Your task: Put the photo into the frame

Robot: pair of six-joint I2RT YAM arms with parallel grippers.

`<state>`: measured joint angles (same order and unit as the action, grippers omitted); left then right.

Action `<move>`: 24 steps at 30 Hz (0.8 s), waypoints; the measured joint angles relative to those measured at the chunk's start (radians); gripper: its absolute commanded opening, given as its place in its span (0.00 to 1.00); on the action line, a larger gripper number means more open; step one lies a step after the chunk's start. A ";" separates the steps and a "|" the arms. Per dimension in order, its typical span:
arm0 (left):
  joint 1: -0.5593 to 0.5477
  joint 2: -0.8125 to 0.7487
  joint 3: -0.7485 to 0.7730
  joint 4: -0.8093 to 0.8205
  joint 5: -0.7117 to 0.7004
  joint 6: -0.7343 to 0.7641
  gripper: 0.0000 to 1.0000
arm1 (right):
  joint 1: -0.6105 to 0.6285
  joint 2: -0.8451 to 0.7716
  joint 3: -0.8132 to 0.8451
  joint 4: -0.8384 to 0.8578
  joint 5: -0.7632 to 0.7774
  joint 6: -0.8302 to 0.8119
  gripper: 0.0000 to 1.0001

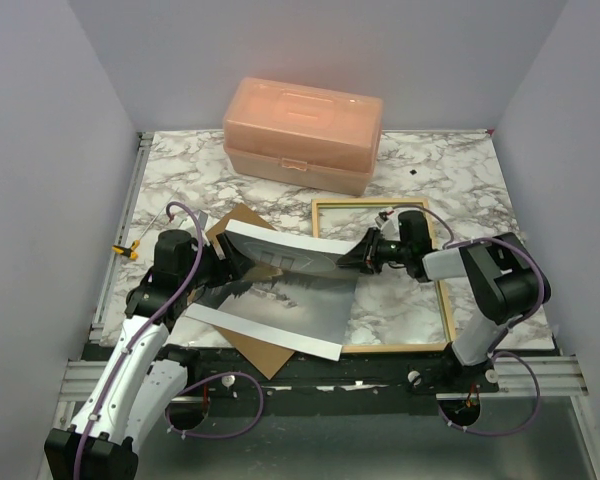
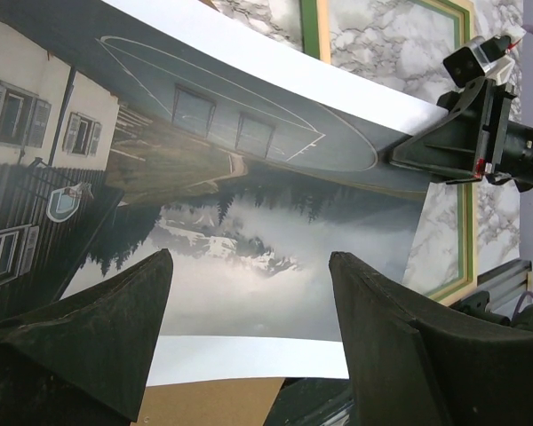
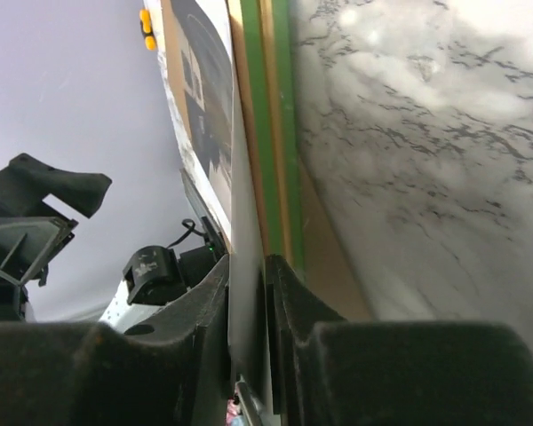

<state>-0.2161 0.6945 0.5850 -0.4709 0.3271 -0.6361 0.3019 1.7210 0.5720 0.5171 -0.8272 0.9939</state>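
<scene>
The photo (image 1: pixel 295 290) lies bowed over the brown backing board (image 1: pixel 242 222), with its right edge lifted over the left rail of the frame (image 1: pixel 446 300). My right gripper (image 1: pixel 352 258) is shut on that right edge. In the right wrist view the photo's edge (image 3: pixel 240 222) is pinched between both pads of the right gripper (image 3: pixel 249 293), beside the frame's green rail (image 3: pixel 271 133). My left gripper (image 1: pixel 230 265) is open at the photo's left side. The left wrist view has its fingers (image 2: pixel 115 328) spread wide over the print (image 2: pixel 249 222), nothing between them.
A peach plastic box (image 1: pixel 302 133) stands at the back of the marble table (image 1: pixel 460 170). The backing board's corner (image 1: pixel 270 355) sticks out past the table's near edge. A yellow clamp (image 1: pixel 126 250) sits on the left rail.
</scene>
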 measured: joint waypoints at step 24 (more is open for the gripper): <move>0.000 -0.024 0.000 -0.002 0.003 -0.004 0.73 | 0.006 -0.600 0.847 -0.873 0.465 -0.555 0.00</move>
<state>-0.2161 0.6704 0.5846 -0.4725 0.3298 -0.6403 0.3084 1.1210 1.4193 -0.3557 -0.3618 0.4385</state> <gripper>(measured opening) 0.736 0.029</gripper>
